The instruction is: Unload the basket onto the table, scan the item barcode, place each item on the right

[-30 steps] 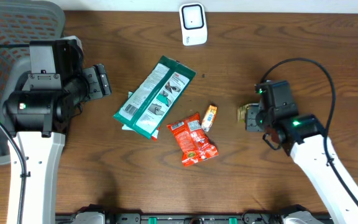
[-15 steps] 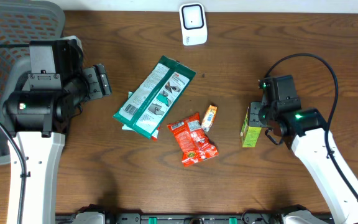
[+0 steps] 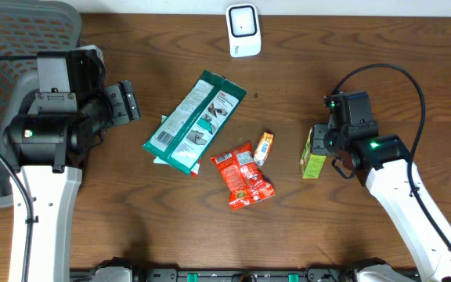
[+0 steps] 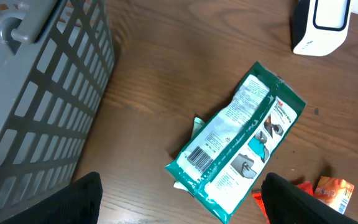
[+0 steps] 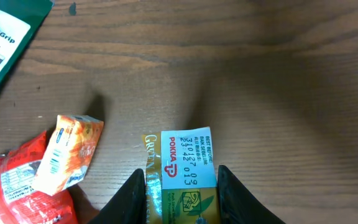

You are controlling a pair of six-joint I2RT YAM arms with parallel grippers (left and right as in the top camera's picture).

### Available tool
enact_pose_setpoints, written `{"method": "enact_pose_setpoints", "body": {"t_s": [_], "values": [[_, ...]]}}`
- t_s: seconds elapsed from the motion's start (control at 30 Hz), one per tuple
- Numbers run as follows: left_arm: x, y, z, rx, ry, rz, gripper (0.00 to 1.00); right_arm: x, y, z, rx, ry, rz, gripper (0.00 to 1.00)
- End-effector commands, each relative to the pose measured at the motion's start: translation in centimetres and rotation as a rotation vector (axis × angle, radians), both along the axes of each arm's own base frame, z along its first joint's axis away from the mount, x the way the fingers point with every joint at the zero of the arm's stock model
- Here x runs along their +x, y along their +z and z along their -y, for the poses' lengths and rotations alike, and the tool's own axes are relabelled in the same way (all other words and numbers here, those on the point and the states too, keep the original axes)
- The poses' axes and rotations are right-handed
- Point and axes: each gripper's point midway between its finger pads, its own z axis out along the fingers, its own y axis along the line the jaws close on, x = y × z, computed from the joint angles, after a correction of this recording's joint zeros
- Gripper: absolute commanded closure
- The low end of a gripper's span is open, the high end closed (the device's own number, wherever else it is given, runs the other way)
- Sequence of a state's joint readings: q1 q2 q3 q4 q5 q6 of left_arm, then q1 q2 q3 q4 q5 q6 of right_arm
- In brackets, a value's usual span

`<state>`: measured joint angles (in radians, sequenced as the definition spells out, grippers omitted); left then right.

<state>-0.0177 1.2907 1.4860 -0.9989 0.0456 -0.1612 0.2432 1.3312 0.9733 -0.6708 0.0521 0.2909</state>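
Matt wood-grain table (image 3: 366,47), glossy foil snack pouch (image 3: 243,176), printed paperboard carton (image 5: 182,177), grey plastic basket (image 4: 27,25)

**Reference item:** flat packet (image 3: 196,121), which lay on the worktop (image 3: 382,55) about mid-width, slanted from near-left to far-right.

1. Second packet (image 4: 196,126): lay under the flat packet, with only its edge showing on the left.
2. Scanner (image 3: 243,30): stood behind the flat packet, a little to its right and well apart.
3. Basket (image 3: 6,47): sat well left of the flat packet.
4. Left gripper (image 3: 128,102): was between the basket and the flat packet, touching neither.
5. Small sachet (image 3: 264,147): lay near the flat packet's right side.
6. Snack bag (image 3: 243,175): lay in front of the flat packet and slightly to its right, touching the small sachet.
7. Drink carton (image 3: 313,154): was well right of the flat packet, beyond the small sachet, between the right gripper's (image 5: 182,186) fingers.
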Motion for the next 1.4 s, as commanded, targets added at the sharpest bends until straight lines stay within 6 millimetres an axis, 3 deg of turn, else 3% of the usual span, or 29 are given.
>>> {"method": "enact_pose_setpoints", "body": {"t_s": [0.0,0.2,0.37,0.47,0.6,0.67,0.73,0.87,0.97,1.2,1.37], "values": [[0.1,0.6,-0.1,0.001,0.012,0.014,0.17,1.7,2.1,0.0,-0.009,0.013,0.087,0.99],[0.1,0.6,-0.1,0.001,0.012,0.014,0.17,4.4,4.3,1.1,-0.059,-0.051,0.233,0.99],[0.1,0.6,-0.1,0.001,0.012,0.014,0.17,5.6,5.4,1.0,-0.053,-0.055,0.299,0.99],[0.1,0.6,-0.1,0.001,0.012,0.014,0.17,5.7,4.5,1.0,-0.059,-0.054,0.276,0.99],[0.1,0.6,-0.1,0.001,0.012,0.013,0.17,5.8,1.6,1.0,-0.079,-0.049,0.202,0.98],[0.1,0.6,-0.1,0.001,0.012,0.014,0.17,6.1,0.1,1.0,-0.111,-0.027,0.169,0.92],[0.1,0.6,-0.1,0.001,0.012,0.014,0.17,6.3,0.3,1.2,-0.103,-0.025,0.175,0.86],[0.1,0.6,-0.1,0.001,0.012,0.014,0.17,6.7,2.4,0.2,0.049,0.026,0.205,0.69],[0.1,0.6,-0.1,0.001,0.012,0.014,0.17,6.8,3.8,0.7,0.135,0.023,0.198,0.65],[0.1,0.6,-0.1,0.001,0.012,0.014,0.17,7.2,7.2,4.0,0.156,-0.074,0.143,0.66],[0.1,0.6,-0.1,0.001,0.012,0.013,0.17,8.3,8.1,4.0,0.157,-0.062,0.062,0.58]]}}
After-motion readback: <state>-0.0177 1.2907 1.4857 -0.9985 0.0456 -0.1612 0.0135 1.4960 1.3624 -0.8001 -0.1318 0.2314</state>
